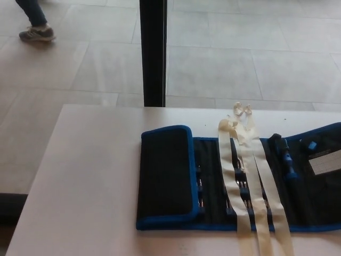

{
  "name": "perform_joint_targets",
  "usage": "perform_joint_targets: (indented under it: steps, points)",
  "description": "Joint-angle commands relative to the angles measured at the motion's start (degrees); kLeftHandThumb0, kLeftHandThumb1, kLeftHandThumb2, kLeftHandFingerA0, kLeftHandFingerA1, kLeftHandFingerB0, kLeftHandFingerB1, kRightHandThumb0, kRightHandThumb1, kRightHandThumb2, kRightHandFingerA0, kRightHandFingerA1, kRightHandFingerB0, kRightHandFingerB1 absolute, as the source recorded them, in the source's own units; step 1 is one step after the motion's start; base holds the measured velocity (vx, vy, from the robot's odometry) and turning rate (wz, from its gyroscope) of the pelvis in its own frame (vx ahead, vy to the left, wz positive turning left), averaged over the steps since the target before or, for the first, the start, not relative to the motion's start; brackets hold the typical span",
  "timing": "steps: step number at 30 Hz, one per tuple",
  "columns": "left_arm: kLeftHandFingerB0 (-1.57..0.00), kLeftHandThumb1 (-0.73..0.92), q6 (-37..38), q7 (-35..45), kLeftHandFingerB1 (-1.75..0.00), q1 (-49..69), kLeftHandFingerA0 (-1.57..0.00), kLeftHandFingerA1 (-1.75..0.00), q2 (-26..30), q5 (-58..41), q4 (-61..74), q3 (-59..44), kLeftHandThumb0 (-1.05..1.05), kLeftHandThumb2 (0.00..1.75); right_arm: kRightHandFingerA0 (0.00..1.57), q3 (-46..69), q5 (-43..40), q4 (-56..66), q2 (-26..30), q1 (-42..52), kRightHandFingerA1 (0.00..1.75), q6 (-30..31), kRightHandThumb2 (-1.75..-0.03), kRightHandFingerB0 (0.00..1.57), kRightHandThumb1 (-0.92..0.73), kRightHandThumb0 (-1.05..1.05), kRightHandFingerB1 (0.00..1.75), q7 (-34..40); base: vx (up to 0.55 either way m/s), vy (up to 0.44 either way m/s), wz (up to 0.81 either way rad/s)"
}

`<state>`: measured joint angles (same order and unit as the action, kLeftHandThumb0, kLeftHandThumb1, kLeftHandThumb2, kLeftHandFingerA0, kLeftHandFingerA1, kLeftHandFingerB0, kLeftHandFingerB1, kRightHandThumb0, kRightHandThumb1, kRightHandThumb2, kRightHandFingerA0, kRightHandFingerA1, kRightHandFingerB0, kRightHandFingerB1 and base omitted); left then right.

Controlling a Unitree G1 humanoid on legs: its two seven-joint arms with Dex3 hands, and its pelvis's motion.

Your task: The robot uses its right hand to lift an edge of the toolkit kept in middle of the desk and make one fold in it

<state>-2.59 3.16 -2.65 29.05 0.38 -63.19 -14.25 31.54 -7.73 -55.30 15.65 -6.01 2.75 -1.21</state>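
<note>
Neither robot hand apparently in view

You have a single head view, looking down and forward across the desk [90, 176] from close above its near edge; farther up, you see tiled floor [240, 58] and a dark post [153, 53].

A black post [153, 53] stands behind the desk [90, 176]. Left of the post, maybe a person's shoe [37, 34] steps on the tiled floor [240, 53].
</note>
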Motion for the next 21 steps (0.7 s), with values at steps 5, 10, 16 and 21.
perform_joint_targets:
  steps: [5,10,16,21]
  points:
    - [-0.41,0.89,-2.42,-1.39,-0.51,-5.75,-0.52,-0.66,8.55,-7.85,-8.93,-10.74,-0.75,0.66,0.48,27.83,-25.92,-4.89,7.1,-7.51,0.96,4.9,-0.65,0.29,-0.79,-0.62,0.8,5.66,0.0,0.0,0.0]
    - [-0.49,0.9,-2.1,-1.82,-0.62,-5.58,-0.57,-0.74,8.3,-6.72,-9.22,-10.74,-0.76,0.66,0.93,29.35,-22.27,-8.0,10.38,-9.33,1.49,2.84,-0.64,0.55,-0.78,-0.67,1.08,12.91,0.0,0.0,0.0]
    - [-0.42,0.9,-1.81,-0.46,-0.56,-5.64,-0.5,-0.71,8.86,-6.67,-9.74,-11.78,-0.76,0.66,1.01,33.66,-23.2,-10.87,15.72,-14.17,1.74,5.66,-0.82,0.55,-0.79,-0.69,1.17,17.53,0.0,0.0,0.0]
    - [-0.41,0.89,-1.4,0.12,-0.54,-5.72,-0.48,-0.68,8.91,-6.59,-9.95,-12.03,-0.76,0.66,0.66,34.54,-22.28,-11.88,19.87,-18.17,1.71,8.05,-0.66,0.43,-0.9,-0.63,1.18,24.85,0.0,0.0,0.0]
